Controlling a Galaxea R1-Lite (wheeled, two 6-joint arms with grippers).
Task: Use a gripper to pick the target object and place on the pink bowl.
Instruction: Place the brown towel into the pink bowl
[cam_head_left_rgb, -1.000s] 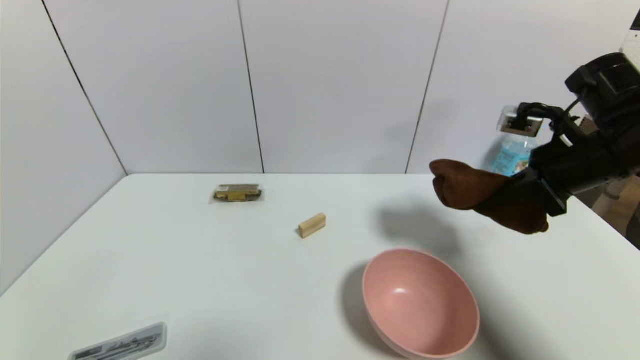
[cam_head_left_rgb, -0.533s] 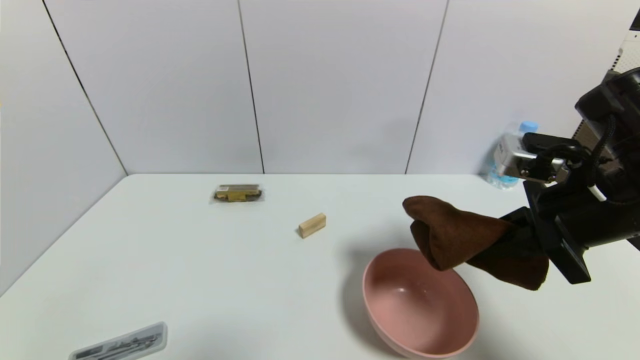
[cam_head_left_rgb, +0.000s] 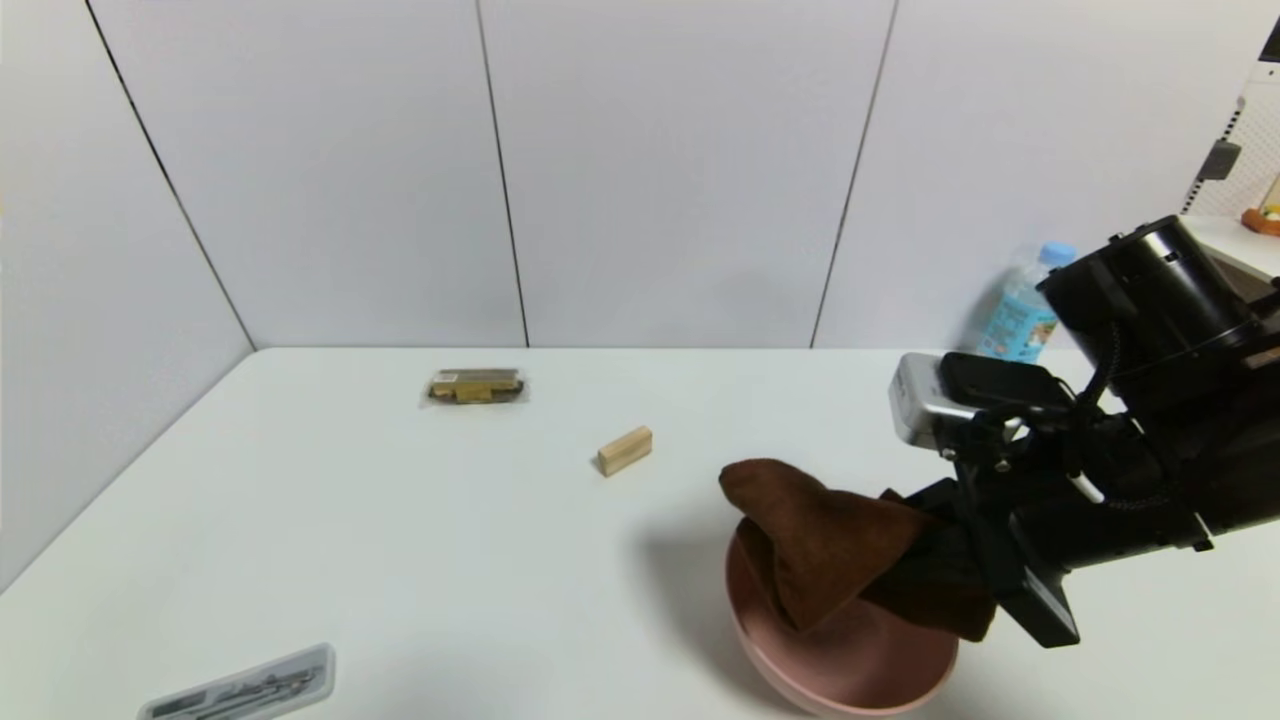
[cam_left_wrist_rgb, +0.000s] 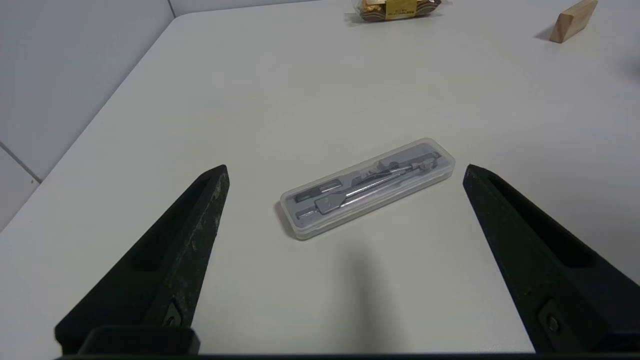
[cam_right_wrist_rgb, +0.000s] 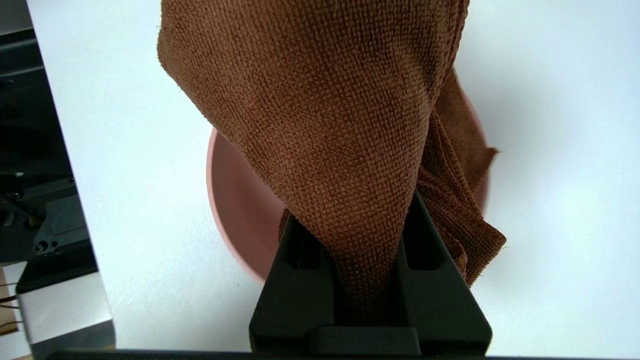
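The target object, a brown fuzzy cloth (cam_head_left_rgb: 820, 540), hangs from my right gripper (cam_head_left_rgb: 930, 570), which is shut on one bunched end of it. The cloth drapes over the far rim of the pink bowl (cam_head_left_rgb: 850, 690) at the near right of the table, and its lower folds dip inside. In the right wrist view the cloth (cam_right_wrist_rgb: 330, 110) fans out from between the black fingers (cam_right_wrist_rgb: 425, 250) and covers most of the bowl (cam_right_wrist_rgb: 235, 200). My left gripper (cam_left_wrist_rgb: 345, 170) stays open and empty above the near left of the table.
A small wooden block (cam_head_left_rgb: 624, 450) lies mid-table and a gold-brown packet (cam_head_left_rgb: 476, 385) farther back on the left. A clear case of drawing tools (cam_head_left_rgb: 240, 688) lies at the near left, below the left gripper. A water bottle (cam_head_left_rgb: 1020, 310) stands at the far right.
My right gripper has carried the cloth down and toward me, from above the table beyond the bowl to over the bowl. The cloth now dips into it.
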